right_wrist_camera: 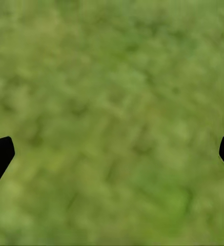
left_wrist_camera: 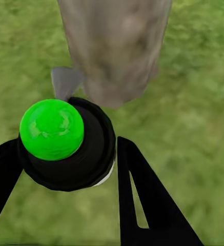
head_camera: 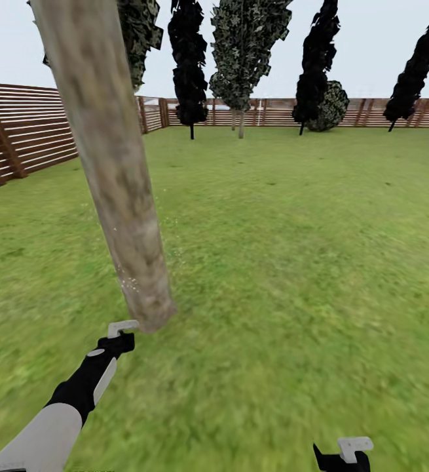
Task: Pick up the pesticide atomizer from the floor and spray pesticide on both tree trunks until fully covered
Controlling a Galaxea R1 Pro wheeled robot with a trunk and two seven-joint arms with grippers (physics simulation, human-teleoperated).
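Nearest the robot, the right gripper (right_wrist_camera: pixel 112 148) hangs low over bare grass (head_camera: pixel 293 262) with its fingers spread wide and nothing between them; in the head view only a corner of it shows at the bottom edge. Further out, the left gripper (left_wrist_camera: pixel 65 169) is clamped on the pesticide atomizer (left_wrist_camera: pixel 65 143), whose black body and bright green cap sit between the two black fingers, with its grey nozzle (left_wrist_camera: pixel 65 82) aimed at the base of the near tree trunk (head_camera: pixel 112 170). The spraying step appears to be in hand: a few faint white specks lie on the bark low on the trunk, so coverage looks to be only begun. The next move probably calls for raising the nozzle up the trunk, then working round it, before going to the second tree. The trunk's crown is cut off by the top edge, its far side is hidden, and the atomizer's lower body is hidden behind its own cap. Which distant tree (head_camera: pixel 243 46) along the wooden fence (head_camera: pixel 24 131) is the second target cannot be told.
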